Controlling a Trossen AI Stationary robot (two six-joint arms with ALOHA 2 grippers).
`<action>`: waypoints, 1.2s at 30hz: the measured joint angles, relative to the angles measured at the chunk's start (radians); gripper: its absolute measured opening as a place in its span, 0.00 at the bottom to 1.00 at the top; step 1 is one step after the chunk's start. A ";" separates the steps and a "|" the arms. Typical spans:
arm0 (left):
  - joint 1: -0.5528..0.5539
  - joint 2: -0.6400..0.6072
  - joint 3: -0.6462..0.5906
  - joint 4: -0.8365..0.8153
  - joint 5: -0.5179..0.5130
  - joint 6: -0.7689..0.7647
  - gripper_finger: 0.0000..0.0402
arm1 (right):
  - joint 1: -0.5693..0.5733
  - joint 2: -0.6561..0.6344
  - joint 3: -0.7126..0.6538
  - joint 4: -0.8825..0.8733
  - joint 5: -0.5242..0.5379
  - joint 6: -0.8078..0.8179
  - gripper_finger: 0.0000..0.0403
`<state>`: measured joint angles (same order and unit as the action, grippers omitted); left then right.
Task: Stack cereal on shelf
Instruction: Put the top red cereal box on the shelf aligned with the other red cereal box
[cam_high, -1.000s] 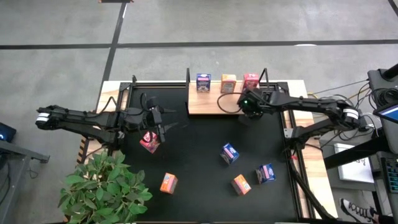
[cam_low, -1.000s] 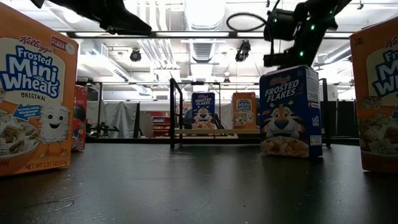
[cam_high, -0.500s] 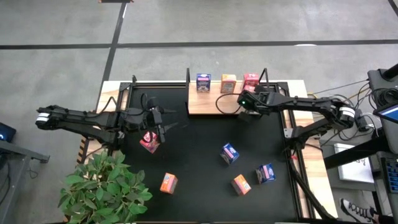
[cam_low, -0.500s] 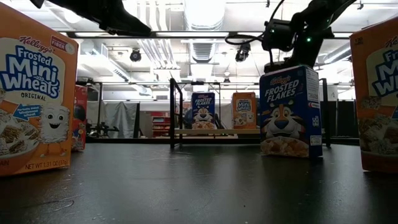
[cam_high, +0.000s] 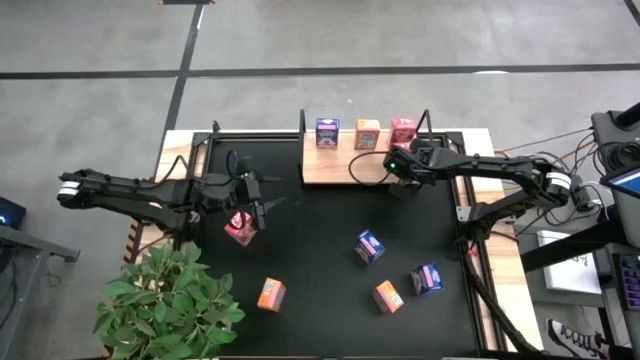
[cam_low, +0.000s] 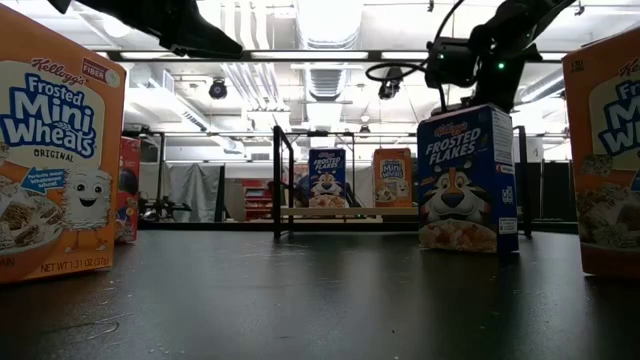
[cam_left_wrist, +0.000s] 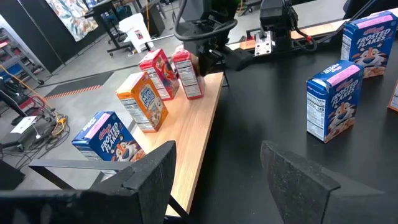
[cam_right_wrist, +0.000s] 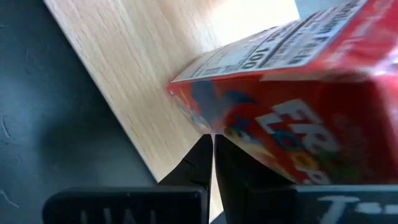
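Note:
The wooden shelf (cam_high: 345, 165) lies at the mat's far edge. A blue box (cam_high: 327, 131), an orange box (cam_high: 367, 133) and a red box (cam_high: 403, 129) stand along its far side. A second red box (cam_left_wrist: 186, 74) stands on the board just in front of that one. My right gripper (cam_high: 400, 165) hides it from above, fingers shut (cam_right_wrist: 213, 146) right at this box (cam_right_wrist: 298, 93). My left gripper (cam_high: 256, 203) is open (cam_left_wrist: 217, 180) and empty above another red-pink box (cam_high: 240, 227) standing on the mat. My right gripper's shut fingertips (cam_right_wrist: 204, 155) stand at the lower near corner (cam_right_wrist: 208, 127) of the red box, which rests on the shelf board. I cannot tell whether they touch it.
Two blue boxes (cam_high: 369, 246) (cam_high: 427, 277) and two orange boxes (cam_high: 388, 296) (cam_high: 271, 294) stand on the black mat. Black posts (cam_high: 303, 125) (cam_high: 425, 122) rise at the shelf's ends. A potted plant (cam_high: 170, 300) sits at the near left corner.
My right gripper has turned about at the shelf's right end and shifted a little toward the far edge, staying over the board. My left arm has kept still.

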<state>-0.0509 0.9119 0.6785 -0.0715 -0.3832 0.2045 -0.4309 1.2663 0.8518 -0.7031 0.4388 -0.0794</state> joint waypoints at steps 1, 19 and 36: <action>0.000 0.000 0.000 0.000 0.000 0.000 0.55 | 0.000 0.000 -0.005 0.007 -0.001 0.000 0.02; 0.000 0.000 0.000 0.000 0.000 0.000 0.55 | -0.050 0.000 -0.064 0.163 0.033 -0.054 0.02; 0.000 0.000 0.000 -0.006 0.000 0.000 0.55 | -0.065 -0.003 -0.008 0.099 -0.046 -0.024 0.02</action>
<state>-0.0505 0.9119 0.6785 -0.0776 -0.3834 0.2043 -0.4957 1.2636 0.8433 -0.6044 0.3931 -0.1029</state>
